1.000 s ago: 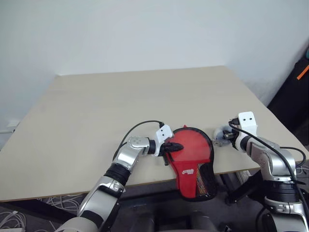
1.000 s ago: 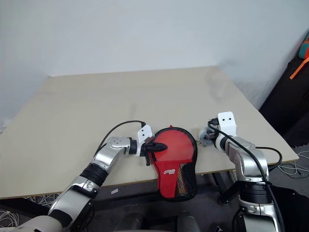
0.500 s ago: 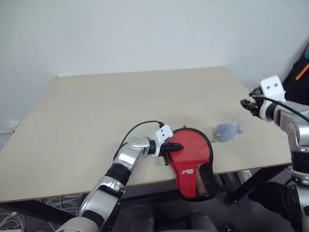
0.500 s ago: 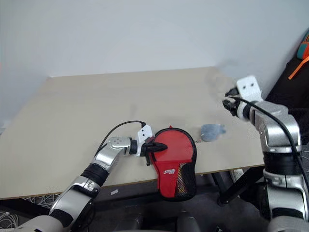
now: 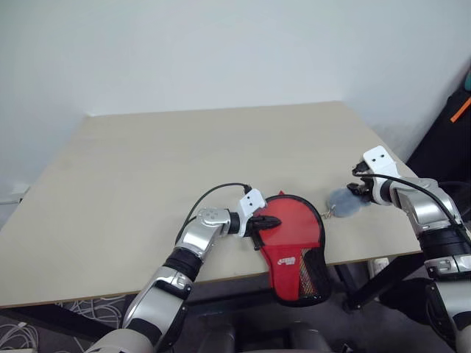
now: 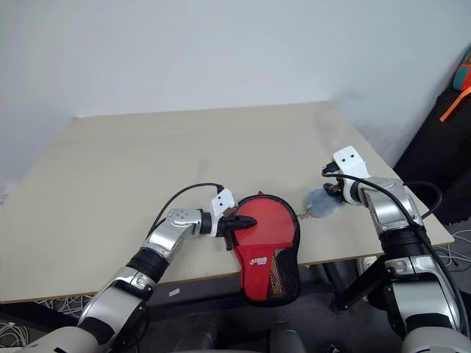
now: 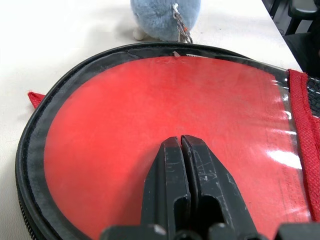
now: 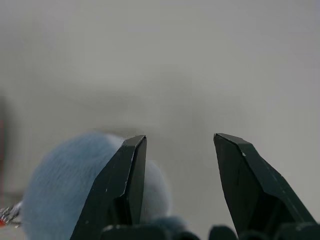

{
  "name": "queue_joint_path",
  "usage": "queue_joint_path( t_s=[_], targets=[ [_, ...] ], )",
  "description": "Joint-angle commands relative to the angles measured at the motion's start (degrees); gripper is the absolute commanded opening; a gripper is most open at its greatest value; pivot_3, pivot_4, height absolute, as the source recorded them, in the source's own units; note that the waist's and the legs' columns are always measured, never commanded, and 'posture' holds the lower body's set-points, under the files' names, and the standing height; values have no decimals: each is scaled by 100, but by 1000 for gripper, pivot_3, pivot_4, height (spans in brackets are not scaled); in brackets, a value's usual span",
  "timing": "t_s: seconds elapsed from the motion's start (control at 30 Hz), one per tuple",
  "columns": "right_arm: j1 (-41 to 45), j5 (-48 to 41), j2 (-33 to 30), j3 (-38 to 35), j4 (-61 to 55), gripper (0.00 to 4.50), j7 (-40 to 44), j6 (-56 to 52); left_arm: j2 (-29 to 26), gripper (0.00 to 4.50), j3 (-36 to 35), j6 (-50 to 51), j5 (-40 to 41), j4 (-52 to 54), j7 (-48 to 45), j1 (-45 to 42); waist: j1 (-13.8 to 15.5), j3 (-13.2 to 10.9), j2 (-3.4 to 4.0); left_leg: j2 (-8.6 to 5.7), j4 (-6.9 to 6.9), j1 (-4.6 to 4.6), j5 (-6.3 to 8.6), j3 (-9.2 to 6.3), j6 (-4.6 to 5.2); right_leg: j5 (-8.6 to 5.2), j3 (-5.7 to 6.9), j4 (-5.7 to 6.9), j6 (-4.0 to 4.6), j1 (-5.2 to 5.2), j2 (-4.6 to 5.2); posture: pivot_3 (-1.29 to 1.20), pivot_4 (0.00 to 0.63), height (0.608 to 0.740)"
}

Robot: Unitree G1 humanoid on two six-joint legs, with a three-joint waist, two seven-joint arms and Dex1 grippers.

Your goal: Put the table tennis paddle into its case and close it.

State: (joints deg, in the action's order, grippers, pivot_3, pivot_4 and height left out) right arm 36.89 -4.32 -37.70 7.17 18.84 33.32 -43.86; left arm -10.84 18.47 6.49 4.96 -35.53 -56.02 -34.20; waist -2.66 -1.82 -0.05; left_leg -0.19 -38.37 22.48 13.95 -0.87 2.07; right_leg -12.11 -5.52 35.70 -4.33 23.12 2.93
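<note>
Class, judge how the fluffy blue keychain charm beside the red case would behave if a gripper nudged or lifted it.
The fluffy blue charm looks plush, so it would likely squash rather than resist. Its rounded shape might roll slightly. Its small metal chain appears linked to the case, so it probably tugs that.

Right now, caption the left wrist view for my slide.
Shut left claw pressing on the red case, fluffy blue charm beyond its rim.

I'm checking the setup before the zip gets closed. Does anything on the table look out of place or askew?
Yes. The case lies at the table's near edge with its black mesh end hanging past it, unsupported. A pale blue fluffy charm, joined to the case's rim by a small chain, lies just beside it, with the open right gripper at it.
</note>
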Motion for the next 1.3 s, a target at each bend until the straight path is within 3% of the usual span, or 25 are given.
queue_joint_path(
  t_s=[0.03,0.43,0.9,1.3],
  targets=[
    [-57,-26,-184,-4,-546,2328,309,-208,-43,0,104,122,-262,-259,51,118,1,0,0,0,0,0,0,0,0,0,0,0,0,0,0,0,0,740],
    [-986,-286,-1325,323,-2250,2328,1839,-560,-2,0,110,78,-274,-349,63,93,6,0,-5,0,-3,1,1,0,0,-4,3,-1,3,1,1,0,0,740],
    [-1274,-282,-814,574,-2351,2328,1703,-720,44,0,90,17,-299,-486,66,-3,10,6,-24,2,-6,-1,1,-1,0,-8,5,-1,10,0,0,0,0,740],
    [-1289,-142,-628,870,-2039,2328,1745,-482,31,0,78,95,-349,-345,46,70,4,59,-98,10,1,-14,3,-1,-3,-9,9,0,13,-6,-2,0,0,740]
  ],
)
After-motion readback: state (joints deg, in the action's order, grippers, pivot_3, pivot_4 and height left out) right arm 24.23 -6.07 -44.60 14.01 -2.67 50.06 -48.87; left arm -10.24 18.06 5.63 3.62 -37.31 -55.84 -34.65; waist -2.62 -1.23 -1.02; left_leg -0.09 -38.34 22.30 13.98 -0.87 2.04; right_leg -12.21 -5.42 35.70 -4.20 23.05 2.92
